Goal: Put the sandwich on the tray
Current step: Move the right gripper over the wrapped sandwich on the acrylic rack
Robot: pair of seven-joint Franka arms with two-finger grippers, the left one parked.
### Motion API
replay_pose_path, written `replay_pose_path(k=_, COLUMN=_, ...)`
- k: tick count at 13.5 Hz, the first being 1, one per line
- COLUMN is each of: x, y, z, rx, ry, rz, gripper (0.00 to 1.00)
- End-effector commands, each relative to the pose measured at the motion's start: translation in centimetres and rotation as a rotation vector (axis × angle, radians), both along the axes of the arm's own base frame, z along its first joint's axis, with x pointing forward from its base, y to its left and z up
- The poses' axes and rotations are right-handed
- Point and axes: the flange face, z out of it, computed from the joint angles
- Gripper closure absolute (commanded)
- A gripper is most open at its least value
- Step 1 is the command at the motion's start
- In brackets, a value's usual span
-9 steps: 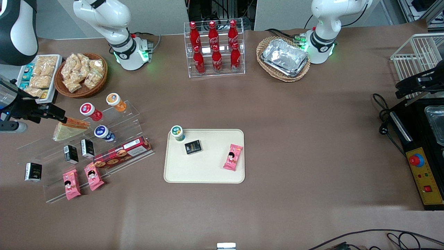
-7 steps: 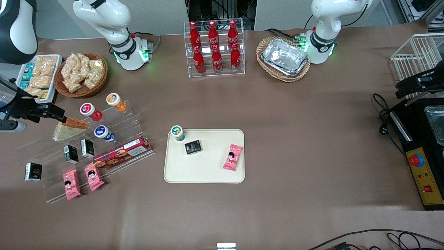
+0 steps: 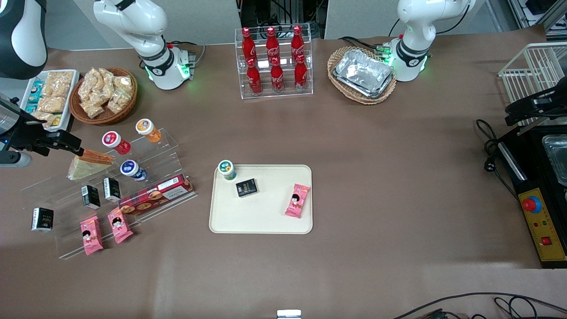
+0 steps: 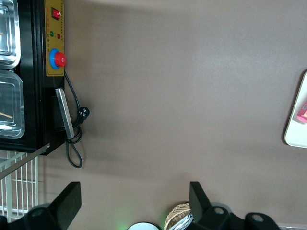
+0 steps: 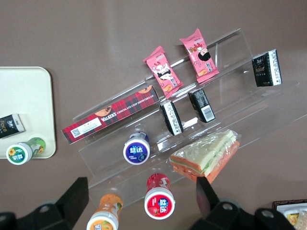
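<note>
My gripper (image 5: 141,196) hangs above the clear stepped rack (image 5: 225,103), toward the working arm's end of the table. My fingers (image 5: 76,191) are spread wide and hold nothing. The sandwich (image 5: 207,156) lies on the rack below me, beside a red-capped bottle (image 5: 160,201). The tray (image 3: 261,217) is well apart at the table's middle, carrying a pink snack packet (image 3: 297,200).
</note>
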Motion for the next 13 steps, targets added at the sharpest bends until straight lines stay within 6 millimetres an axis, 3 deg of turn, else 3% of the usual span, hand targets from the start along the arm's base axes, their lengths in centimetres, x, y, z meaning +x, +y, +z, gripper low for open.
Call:
replay_pose_path(k=1, x=0.3, y=-0.1, z=0.2, rx=0.016, ry=-0.016, rz=-0.008, gripper=0.00)
replay_pose_path(k=6, x=1.9, y=-0.7, z=1.0, rx=0.032, ry=-0.023, rz=-0.101, gripper=0.00)
replay_pose_path(k=13, x=0.0, y=-2.1, z=0.9, rx=0.021, ry=0.090, rz=-0.603, gripper=0.00)
